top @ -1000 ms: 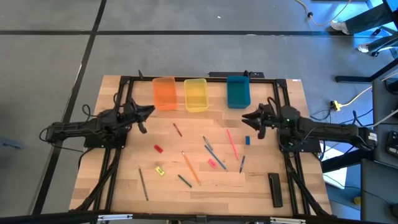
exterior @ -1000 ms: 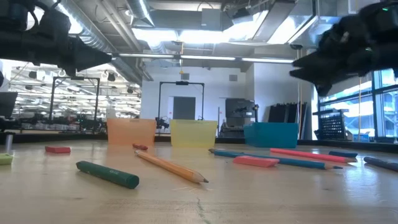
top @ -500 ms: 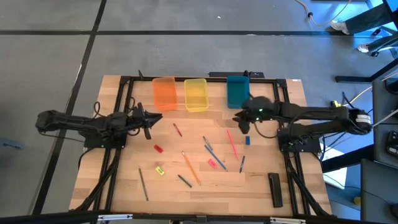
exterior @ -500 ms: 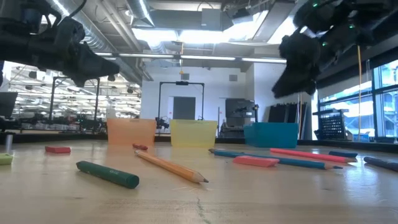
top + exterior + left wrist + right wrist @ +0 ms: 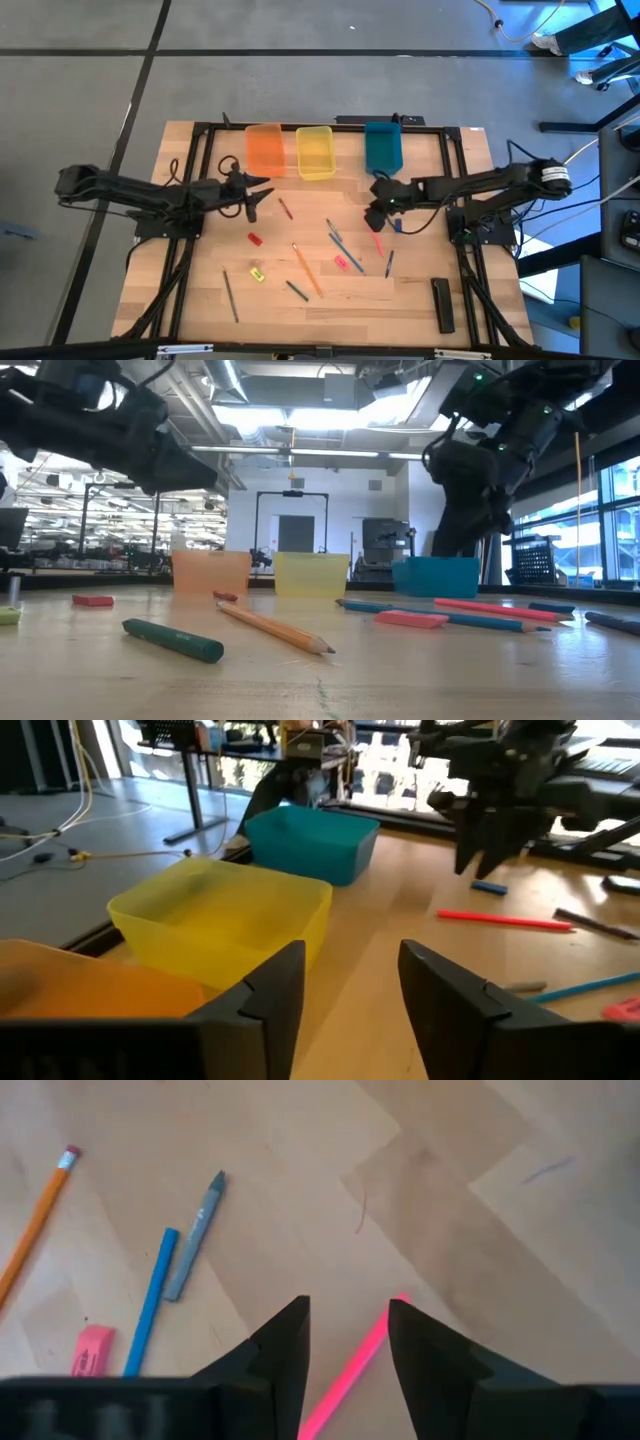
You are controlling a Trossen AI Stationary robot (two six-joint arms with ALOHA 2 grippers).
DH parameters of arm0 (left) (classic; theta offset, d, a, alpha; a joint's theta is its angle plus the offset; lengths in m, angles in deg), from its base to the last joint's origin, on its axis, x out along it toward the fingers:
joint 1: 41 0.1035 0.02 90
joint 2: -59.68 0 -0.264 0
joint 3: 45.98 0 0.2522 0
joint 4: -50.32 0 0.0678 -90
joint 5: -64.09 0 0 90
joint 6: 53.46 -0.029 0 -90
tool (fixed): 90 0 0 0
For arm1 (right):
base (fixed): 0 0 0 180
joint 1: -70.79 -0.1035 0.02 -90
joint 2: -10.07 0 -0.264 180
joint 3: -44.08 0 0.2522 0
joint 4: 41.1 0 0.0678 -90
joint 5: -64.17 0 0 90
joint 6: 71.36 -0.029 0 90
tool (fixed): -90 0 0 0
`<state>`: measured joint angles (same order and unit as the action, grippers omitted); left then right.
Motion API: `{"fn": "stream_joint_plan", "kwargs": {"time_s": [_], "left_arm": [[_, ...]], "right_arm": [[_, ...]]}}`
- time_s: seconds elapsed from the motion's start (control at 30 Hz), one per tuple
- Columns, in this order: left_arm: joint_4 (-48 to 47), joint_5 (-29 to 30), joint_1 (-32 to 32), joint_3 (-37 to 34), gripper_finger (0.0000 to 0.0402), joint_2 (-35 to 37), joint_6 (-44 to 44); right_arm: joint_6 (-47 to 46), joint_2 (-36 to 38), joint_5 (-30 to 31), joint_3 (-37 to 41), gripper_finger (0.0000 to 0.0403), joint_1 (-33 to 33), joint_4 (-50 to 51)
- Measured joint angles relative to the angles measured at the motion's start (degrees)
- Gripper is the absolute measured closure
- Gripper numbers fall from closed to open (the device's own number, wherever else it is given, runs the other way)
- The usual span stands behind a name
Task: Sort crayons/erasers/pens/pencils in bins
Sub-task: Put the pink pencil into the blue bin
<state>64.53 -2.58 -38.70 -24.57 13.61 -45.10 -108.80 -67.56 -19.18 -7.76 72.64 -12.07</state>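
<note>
Pink-red pencil [image 5: 352, 1367] flat on the table [image 5: 200, 300], its far tip showing in the gap between the right gripper's [image 5: 345, 1342] fingers, its length running back under the gripper. Jaws parted, nothing gripped; the fingertips are clear of the wood. High view puts that gripper [image 5: 375, 213] over the pencil's [image 5: 377, 243] end nearest the bins, the rest of the shaft trailing away from them.

Ahead of the right jaws: grey crayon [image 5: 195, 1235], blue pencil [image 5: 150, 1302] just beside it, pink eraser [image 5: 86, 1350] near that pencil's end, orange pencil [image 5: 35, 1225] farther off to the side. A small blue eraser [image 5: 397, 225] lies just beside the right gripper.

Left gripper [image 5: 345, 982] raised above the table, jaws apart and empty. Ahead of them, the yellow bin [image 5: 225, 915] close by, the orange bin [image 5: 70, 982] to one side, the teal bin [image 5: 310, 840] beyond. From above, left gripper [image 5: 250, 192] sits just short of the orange bin [image 5: 264, 150], with a reddish-brown crayon [image 5: 285, 208] on the table near the jaws.
</note>
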Motion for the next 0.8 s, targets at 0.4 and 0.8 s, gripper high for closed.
{"fn": "stream_joint_plan", "kwargs": {"time_s": [0.4, 0.8], "left_arm": [[1.3, 0.0, -0.8, 1.5, 0.0245, -6.1, 0.2], [5.9, -5.2, -1.9, 1.5, 0.0248, -6.1, -2.4]], "right_arm": [[-4.8, -16.6, 2.6, -17.7, 0.0262, -5.1, 23.2], [-7.1, -24.4, 1.8, -18.6, 0.0262, -7.4, 24.8]]}}
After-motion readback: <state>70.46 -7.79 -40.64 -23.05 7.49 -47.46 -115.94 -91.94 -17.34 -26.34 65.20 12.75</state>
